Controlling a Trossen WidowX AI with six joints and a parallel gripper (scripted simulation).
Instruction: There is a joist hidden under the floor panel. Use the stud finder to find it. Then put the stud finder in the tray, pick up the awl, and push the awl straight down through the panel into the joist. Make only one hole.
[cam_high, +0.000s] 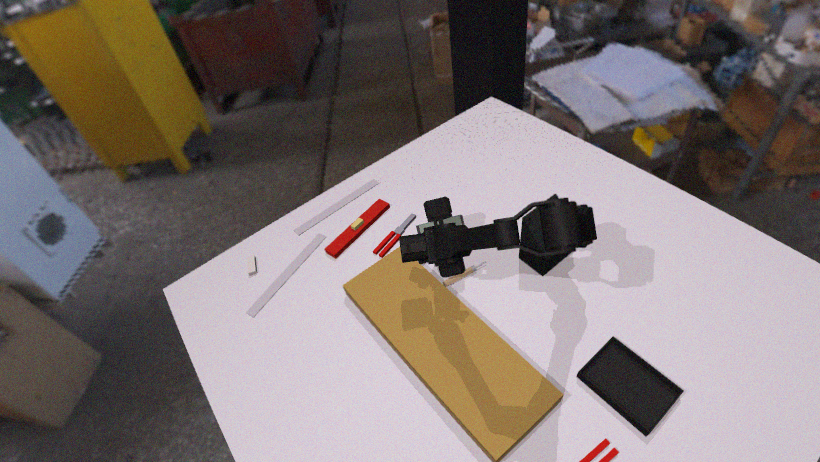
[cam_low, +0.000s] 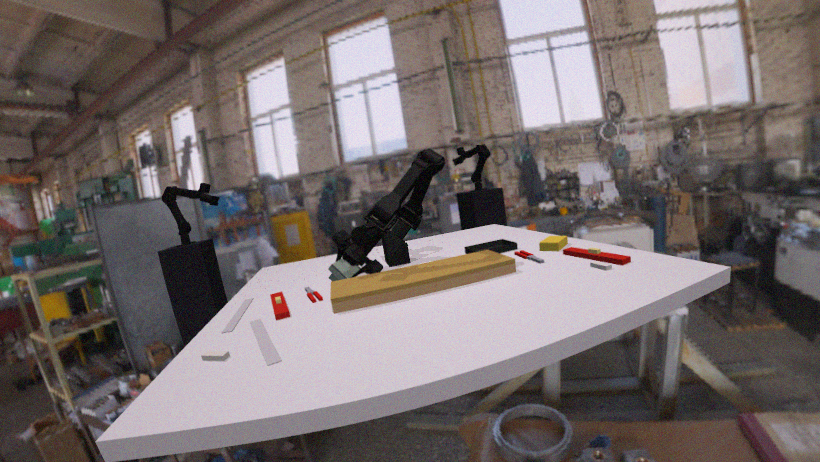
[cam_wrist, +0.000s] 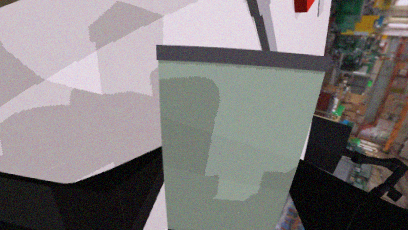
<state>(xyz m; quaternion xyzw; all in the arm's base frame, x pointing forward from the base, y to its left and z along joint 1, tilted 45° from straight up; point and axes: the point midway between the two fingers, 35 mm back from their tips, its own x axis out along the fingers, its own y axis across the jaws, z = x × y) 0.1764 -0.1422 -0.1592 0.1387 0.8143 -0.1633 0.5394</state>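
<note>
The grey-green stud finder (cam_high: 457, 219) (cam_low: 342, 269) (cam_wrist: 240, 120) is between the black fingers, past the panel's far left end in the top view and low at the table; contact with the table cannot be told. My gripper (cam_high: 445, 237) (cam_low: 351, 261) (cam_wrist: 226, 157) is shut on it. The tan floor panel (cam_high: 372, 286) (cam_low: 424, 281) lies flat, and no hole shows in it. The joist is hidden. The awl (cam_high: 456, 278) lies beside the panel's long edge, close to a finger in the top view. The black tray (cam_high: 630, 384) (cam_low: 490, 246) holds nothing visible.
Red-handled pliers (cam_high: 395, 232) (cam_low: 313, 294) lie close to the gripper. A red level (cam_high: 344, 241) (cam_low: 280, 314) and pale strips (cam_high: 286, 275) (cam_low: 265, 342) lie farther out. Other pliers (cam_low: 529, 256), a yellow block (cam_low: 553, 245) and a second red level (cam_low: 611, 257) lie near the tray side.
</note>
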